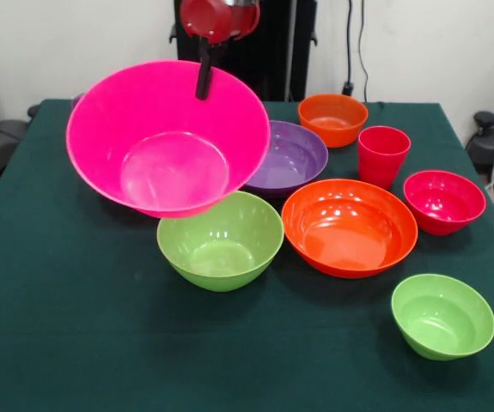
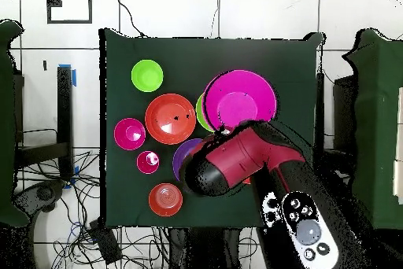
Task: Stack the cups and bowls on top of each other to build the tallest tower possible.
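Gripping the far rim of the big pink bowl (image 1: 167,137), the claw (image 1: 204,81) holds it tilted, just above the green bowl (image 1: 221,239); it should level and centre the bowl before lowering it in.

Red arm reaching down from above, claw (image 1: 204,81) clamped on the hot pink bowl (image 1: 169,137) rim

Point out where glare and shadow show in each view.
Front view: pale glare patches in the hot pink bowl held by the gripper and in the large orange bowl; soft shadows beside the bowls. Overhead view: small highlights on the arm.
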{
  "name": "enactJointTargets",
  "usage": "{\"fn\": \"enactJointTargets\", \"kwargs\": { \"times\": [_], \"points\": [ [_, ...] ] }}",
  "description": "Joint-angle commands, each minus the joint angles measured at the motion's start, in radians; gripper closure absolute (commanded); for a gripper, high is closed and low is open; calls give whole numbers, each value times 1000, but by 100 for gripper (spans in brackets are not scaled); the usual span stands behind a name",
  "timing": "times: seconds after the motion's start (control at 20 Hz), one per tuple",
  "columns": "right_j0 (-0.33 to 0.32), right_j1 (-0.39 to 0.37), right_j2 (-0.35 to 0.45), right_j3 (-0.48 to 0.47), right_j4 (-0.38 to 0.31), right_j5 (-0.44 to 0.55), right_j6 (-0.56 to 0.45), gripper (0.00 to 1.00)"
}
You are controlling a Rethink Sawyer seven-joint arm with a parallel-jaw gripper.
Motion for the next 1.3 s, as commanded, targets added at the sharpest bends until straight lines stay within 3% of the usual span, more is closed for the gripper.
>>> {"fn": "enactJointTargets", "kwargs": {
  "times": [0.05,0.7,1.05,1.3],
  "points": [
    [102,52,-107,8,-81,-72,214,100],
    [237,117,-241,-21,-122,-213,359,100],
    [142,136,-196,-25,-26,-233,255,100],
    [139,148,-204,-36,-43,-250,262,100]
  ]
}}
